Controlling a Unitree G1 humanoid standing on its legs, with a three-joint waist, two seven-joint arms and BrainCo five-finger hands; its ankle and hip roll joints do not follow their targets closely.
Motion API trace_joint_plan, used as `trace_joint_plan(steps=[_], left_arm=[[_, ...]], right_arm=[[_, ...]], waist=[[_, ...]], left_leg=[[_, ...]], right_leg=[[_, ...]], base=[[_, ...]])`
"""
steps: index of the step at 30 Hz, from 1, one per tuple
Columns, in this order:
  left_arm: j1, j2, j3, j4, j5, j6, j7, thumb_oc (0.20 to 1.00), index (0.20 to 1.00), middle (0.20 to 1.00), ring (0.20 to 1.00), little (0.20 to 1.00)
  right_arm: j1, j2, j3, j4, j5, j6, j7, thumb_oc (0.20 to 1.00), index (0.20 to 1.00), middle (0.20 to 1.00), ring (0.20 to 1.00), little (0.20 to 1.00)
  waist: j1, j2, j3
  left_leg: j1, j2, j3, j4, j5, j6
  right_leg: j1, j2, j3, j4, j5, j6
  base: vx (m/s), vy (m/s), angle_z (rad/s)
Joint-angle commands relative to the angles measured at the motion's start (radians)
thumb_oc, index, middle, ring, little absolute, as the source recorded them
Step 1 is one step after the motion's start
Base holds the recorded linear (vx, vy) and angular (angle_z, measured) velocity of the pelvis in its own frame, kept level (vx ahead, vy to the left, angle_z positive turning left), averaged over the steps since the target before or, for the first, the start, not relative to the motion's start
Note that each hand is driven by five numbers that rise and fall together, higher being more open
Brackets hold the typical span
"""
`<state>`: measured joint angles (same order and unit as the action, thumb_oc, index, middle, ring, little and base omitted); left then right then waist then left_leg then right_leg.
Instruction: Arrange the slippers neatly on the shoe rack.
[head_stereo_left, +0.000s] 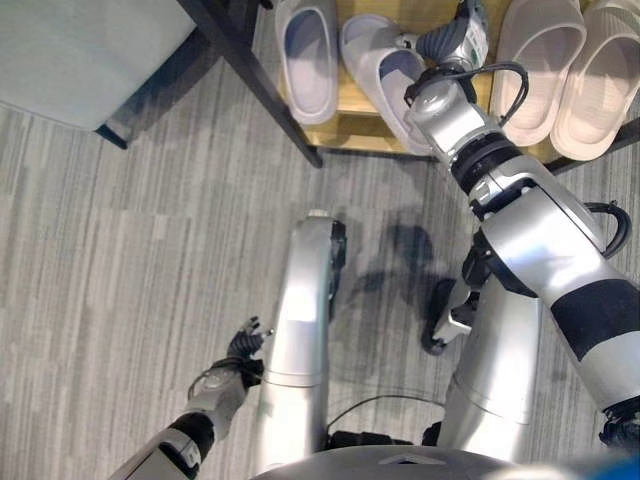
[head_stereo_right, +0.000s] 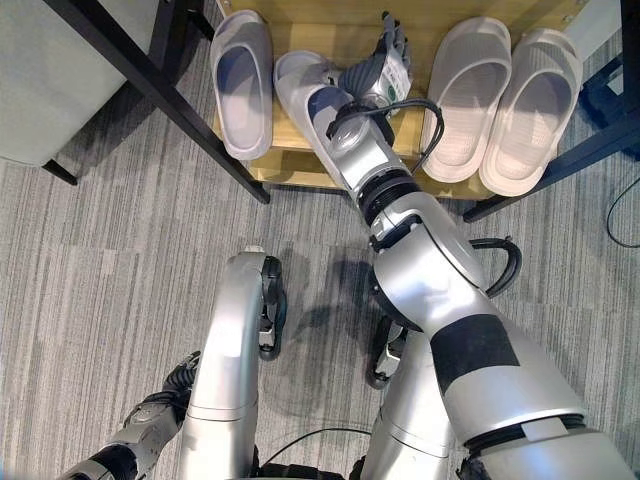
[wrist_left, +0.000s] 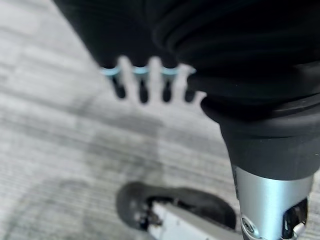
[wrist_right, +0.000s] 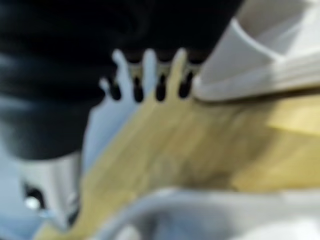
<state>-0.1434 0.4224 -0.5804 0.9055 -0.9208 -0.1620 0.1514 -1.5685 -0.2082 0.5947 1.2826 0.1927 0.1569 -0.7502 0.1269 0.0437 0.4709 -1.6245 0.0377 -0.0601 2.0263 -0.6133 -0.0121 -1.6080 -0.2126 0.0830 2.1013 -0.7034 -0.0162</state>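
Slippers stood in two pairs on the wooden shelf (head_stereo_left: 365, 120) of the shoe rack, seen in the left eye view: a grey pair, with one slipper (head_stereo_left: 306, 58) lying straight and the other (head_stereo_left: 385, 75) skewed across the shelf edge, and a beige pair (head_stereo_left: 572, 60) side by side to the right. The right hand (head_stereo_left: 462, 35) reached over the shelf between the skewed grey slipper and the beige pair, fingers straight. The left hand (head_stereo_left: 240, 350) hung low over the grey carpet (head_stereo_left: 120, 250), well apart from the rack, fingers loosely spread and holding nothing.

Right eye view: the same layout, with the right hand (head_stereo_right: 385, 55) just beside the skewed grey slipper (head_stereo_right: 315, 100); whether it touched could not be told. A black rack leg (head_stereo_right: 170, 95) ran diagonally past the straight grey slipper (head_stereo_right: 243, 80).

Left wrist view: the left hand's fingers (wrist_left: 142, 87) pointed straight out over the carpet, empty.

Right wrist view: the right hand's fingers (wrist_right: 160, 80) were extended above the wooden shelf (wrist_right: 190, 145), next to the edge of a beige slipper (wrist_right: 260, 65), with a grey slipper (wrist_right: 200, 215) nearer the camera.
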Motion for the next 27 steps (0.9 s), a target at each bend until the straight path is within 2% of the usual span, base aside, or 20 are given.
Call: trace_joint_plan(steps=[1, 6, 7, 8, 10, 11, 12, 15, 18, 21, 27], left_arm=[[-0.002, 0.042, -0.016, -0.068, 0.009, -0.016, -0.001, 1.000, 1.000, 1.000, 1.000, 1.000], [0.015, 0.044, 0.015, -0.066, 0.027, -0.011, 0.000, 1.000, 1.000, 1.000, 1.000, 1.000], [0.028, 0.044, 0.043, -0.076, 0.029, -0.014, 0.001, 1.000, 1.000, 1.000, 1.000, 1.000], [0.028, 0.045, 0.043, -0.076, 0.029, -0.014, 0.001, 1.000, 1.000, 1.000, 1.000, 1.000], [0.045, 0.042, 0.079, -0.073, 0.051, -0.005, -0.006, 1.000, 1.000, 1.000, 1.000, 1.000], [0.044, 0.043, 0.078, -0.073, 0.051, -0.005, -0.005, 1.000, 1.000, 1.000, 1.000, 1.000], [0.055, 0.024, 0.111, -0.061, 0.072, 0.002, -0.012, 1.000, 1.000, 1.000, 1.000, 1.000], [0.074, 0.009, 0.178, -0.049, 0.097, 0.009, -0.040, 1.000, 1.000, 1.000, 1.000, 1.000], [0.080, -0.010, 0.229, -0.044, 0.123, -0.002, -0.057, 1.000, 1.000, 1.000, 1.000, 1.000], [0.086, -0.024, 0.259, -0.040, 0.146, -0.018, -0.072, 1.000, 1.000, 1.000, 1.000, 1.000], [0.103, -0.032, 0.297, -0.044, 0.146, -0.039, -0.082, 1.000, 1.000, 1.000, 1.000, 1.000]], right_arm=[[-0.117, -0.040, 0.040, -0.117, -0.003, -0.063, -0.021, 1.000, 1.000, 1.000, 1.000, 1.000], [-0.093, -0.096, 0.024, -0.238, 0.010, -0.092, -0.002, 1.000, 1.000, 1.000, 1.000, 1.000], [-0.060, -0.166, 0.000, -0.339, 0.036, -0.124, 0.011, 1.000, 1.000, 1.000, 1.000, 1.000], [-0.059, -0.167, 0.000, -0.340, 0.036, -0.124, 0.011, 1.000, 1.000, 1.000, 1.000, 1.000], [0.005, -0.273, -0.015, -0.533, 0.009, -0.167, 0.043, 1.000, 1.000, 1.000, 1.000, 1.000], [0.009, -0.275, -0.018, -0.540, 0.007, -0.163, 0.043, 1.000, 1.000, 1.000, 1.000, 1.000], [0.093, -0.359, -0.055, -0.668, -0.040, -0.187, 0.066, 1.000, 1.000, 1.000, 1.000, 1.000], [0.262, -0.531, -0.126, -0.928, -0.191, -0.216, 0.118, 1.000, 1.000, 1.000, 1.000, 1.000], [0.456, -0.651, -0.215, -1.179, -0.306, -0.263, 0.180, 1.000, 1.000, 1.000, 1.000, 1.000], [0.670, -0.738, -0.318, -1.374, -0.389, -0.309, 0.250, 1.000, 1.000, 1.000, 1.000, 1.000], [0.833, -0.840, -0.353, -1.516, -0.507, -0.340, 0.325, 1.000, 1.000, 1.000, 1.000, 1.000]], waist=[[0.022, 0.017, 0.049], [0.016, 0.009, 0.049], [0.011, 0.002, 0.049], [0.011, 0.002, 0.049], [0.000, -0.011, 0.049], [0.001, -0.012, 0.049], [-0.010, -0.021, 0.049], [-0.032, -0.036, 0.049], [-0.052, -0.045, 0.049], [-0.067, -0.054, 0.049], [-0.071, -0.063, 0.049]], left_leg=[[0.055, -0.003, -0.053, -0.056, -0.103, -0.001], [0.055, -0.005, -0.053, -0.059, -0.099, -0.003], [0.055, -0.004, -0.055, -0.059, -0.097, -0.004], [0.055, -0.004, -0.055, -0.059, -0.097, -0.004], [0.055, -0.001, -0.056, -0.056, -0.100, -0.006], [0.055, -0.001, -0.056, -0.056, -0.099, -0.005], [0.055, 0.001, -0.057, -0.053, -0.103, -0.006], [0.055, 0.001, -0.056, -0.050, -0.106, -0.005], [0.055, 0.002, -0.060, -0.039, -0.110, -0.005], [0.055, -0.002, -0.064, -0.029, -0.112, -0.008], [0.055, 0.000, -0.077, -0.016, -0.116, -0.015]], right_leg=[[0.038, -0.017, 0.129, -0.033, 0.031, -0.035], [0.038, -0.018, 0.132, -0.029, 0.030, -0.036], [0.038, -0.020, 0.135, -0.027, 0.028, -0.037], [0.038, -0.020, 0.135, -0.027, 0.028, -0.037], [0.038, -0.020, 0.138, -0.026, 0.025, -0.035], [0.038, -0.021, 0.138, -0.027, 0.025, -0.036], [0.038, -0.019, 0.142, -0.024, 0.021, -0.036], [0.038, -0.016, 0.143, -0.022, 0.016, -0.036], [0.038, -0.014, 0.146, -0.014, 0.011, -0.032], [0.038, -0.014, 0.149, -0.006, 0.001, -0.027], [0.038, -0.012, 0.154, 0.004, -0.005, -0.023]], base=[[0.00, 0.000, 0.00], [0.00, 0.000, 0.00], [0.00, 0.000, 0.00], [0.00, 0.000, 0.00], [0.00, 0.000, 0.00], [0.00, 0.000, 0.00], [0.00, 0.000, 0.00], [0.01, -0.034, 0.03], [0.01, -0.013, -0.03], [0.01, -0.020, -0.04], [0.00, -0.007, -0.02]])
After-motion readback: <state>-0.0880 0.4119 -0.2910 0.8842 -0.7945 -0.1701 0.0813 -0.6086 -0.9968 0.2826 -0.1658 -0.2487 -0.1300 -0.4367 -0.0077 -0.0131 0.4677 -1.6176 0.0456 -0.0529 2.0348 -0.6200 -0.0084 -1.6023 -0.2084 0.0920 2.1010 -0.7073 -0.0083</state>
